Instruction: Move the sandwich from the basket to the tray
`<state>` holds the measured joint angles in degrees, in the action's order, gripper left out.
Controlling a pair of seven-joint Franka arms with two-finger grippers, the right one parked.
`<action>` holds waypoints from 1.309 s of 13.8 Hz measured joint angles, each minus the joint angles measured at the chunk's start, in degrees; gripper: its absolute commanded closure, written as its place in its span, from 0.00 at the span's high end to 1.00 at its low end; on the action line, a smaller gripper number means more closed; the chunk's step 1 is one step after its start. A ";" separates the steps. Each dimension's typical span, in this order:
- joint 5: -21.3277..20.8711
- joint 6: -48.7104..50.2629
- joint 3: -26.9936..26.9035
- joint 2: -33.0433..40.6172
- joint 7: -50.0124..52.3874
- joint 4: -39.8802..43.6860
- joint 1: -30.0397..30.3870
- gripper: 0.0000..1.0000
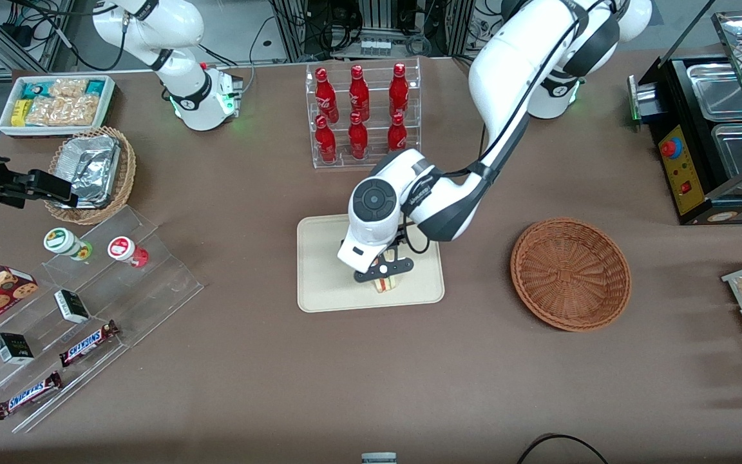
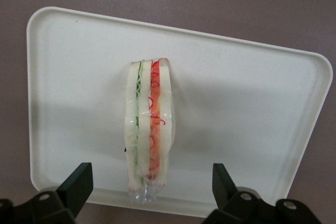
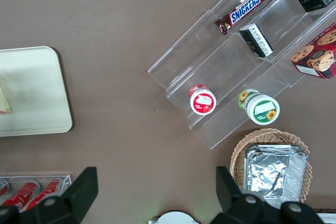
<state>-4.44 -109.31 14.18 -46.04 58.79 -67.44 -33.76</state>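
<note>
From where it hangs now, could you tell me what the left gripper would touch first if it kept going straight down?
Most likely the sandwich, standing on edge on the tray below the open fingers of the left gripper. How far the fingers sit above the tray is unclear.

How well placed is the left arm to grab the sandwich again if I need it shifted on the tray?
Probably well. The gripper hangs right over the sandwich, which sits on the tray, fingers open on either side, apart from it. Nothing else lies on the tray to block a straight drop.
</note>
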 measured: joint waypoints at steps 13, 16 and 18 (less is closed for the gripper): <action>3.79 16.59 -1.57 8.42 -27.06 1.74 18.11 1.00; 3.73 17.64 -2.12 12.06 -33.50 -1.68 24.00 1.00; 3.74 17.64 -2.21 15.13 -36.30 -5.59 27.61 1.00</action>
<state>-0.70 -91.67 11.97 -30.91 22.49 -73.03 -6.14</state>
